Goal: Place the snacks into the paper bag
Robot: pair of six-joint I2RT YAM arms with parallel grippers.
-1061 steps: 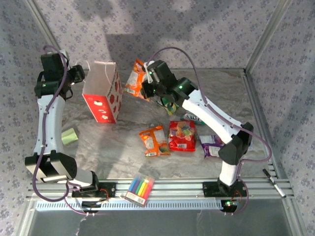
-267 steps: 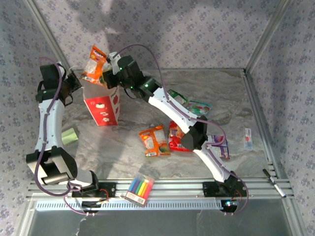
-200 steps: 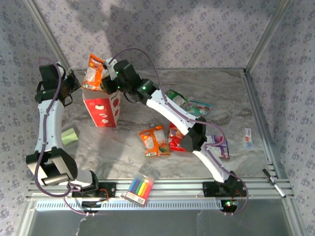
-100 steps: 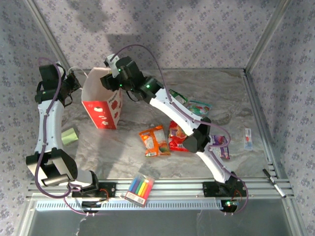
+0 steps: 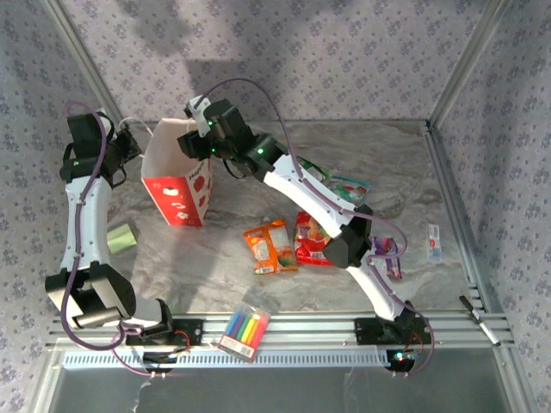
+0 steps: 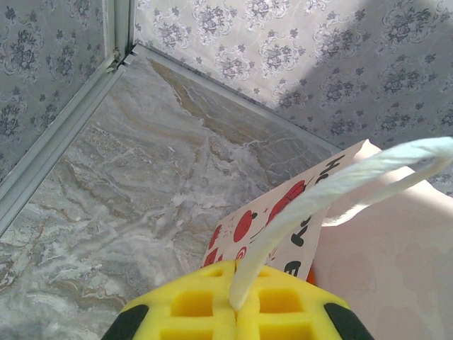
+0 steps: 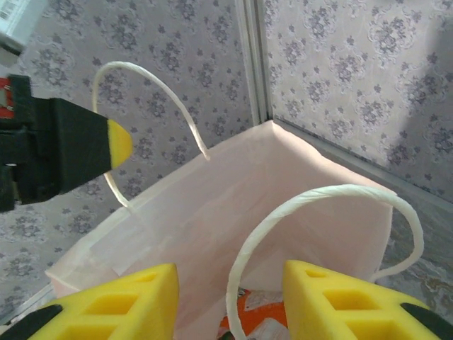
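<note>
Orange packet (image 7: pixel 251 320) has dropped into paper bag (image 5: pixel 176 189); right jaws apart, left jaws pinch handle (image 6: pixel 318 202).

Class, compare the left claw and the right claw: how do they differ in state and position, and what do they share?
The left claw is shut on a string handle; the right claw is open and holds nothing. The left claw sits beside the bag, the right claw above its mouth. Both have yellow pads.
</note>
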